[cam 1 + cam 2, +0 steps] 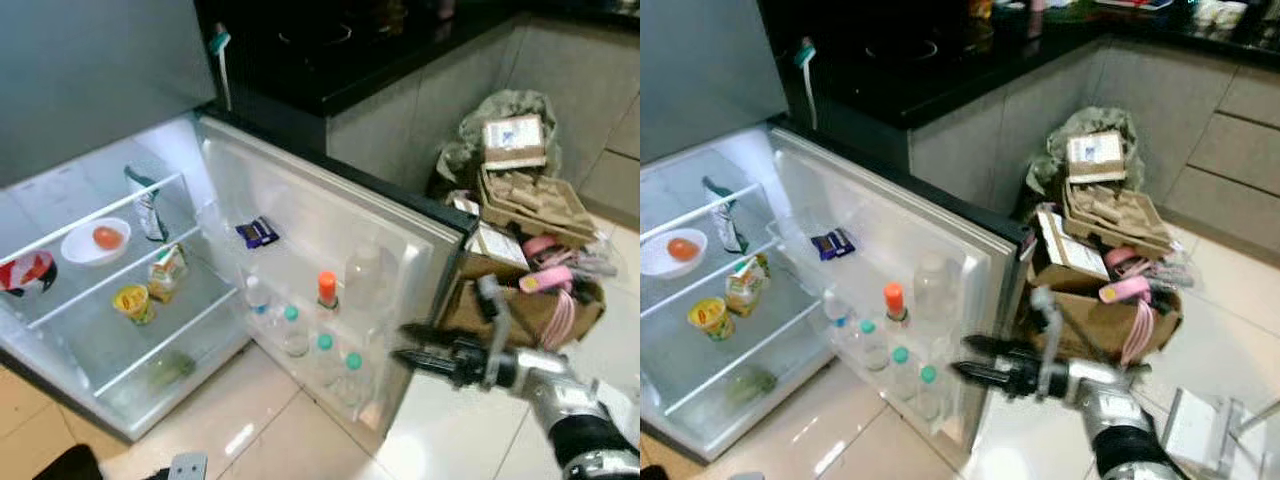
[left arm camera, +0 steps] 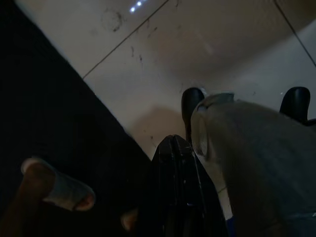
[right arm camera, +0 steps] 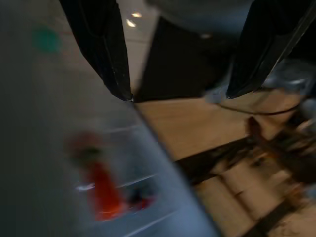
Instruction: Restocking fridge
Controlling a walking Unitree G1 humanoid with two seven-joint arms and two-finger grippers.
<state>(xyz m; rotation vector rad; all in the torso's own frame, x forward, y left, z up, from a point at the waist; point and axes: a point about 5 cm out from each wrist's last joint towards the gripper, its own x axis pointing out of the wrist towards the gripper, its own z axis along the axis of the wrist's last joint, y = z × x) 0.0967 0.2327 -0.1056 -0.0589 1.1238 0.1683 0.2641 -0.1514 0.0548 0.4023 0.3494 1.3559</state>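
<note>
Reaching our right end effector (image 1: 405,343), fingers apart and empty, at the edge of the open fridge door (image 1: 400,235), we are judging restocking largely done: shelves and door rack already holding bottles (image 1: 326,290).

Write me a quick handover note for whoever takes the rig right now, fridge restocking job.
Right gripper: open, empty, fingers at the outer edge of the open fridge door.
Left gripper: hangs low over the floor, closed, holding nothing.
Door rack: orange-capped bottle and several green-capped bottles.
Shelves: bowl with a tomato, yellow cup, carton.
Done: door open.
Left: shut the door.
</note>
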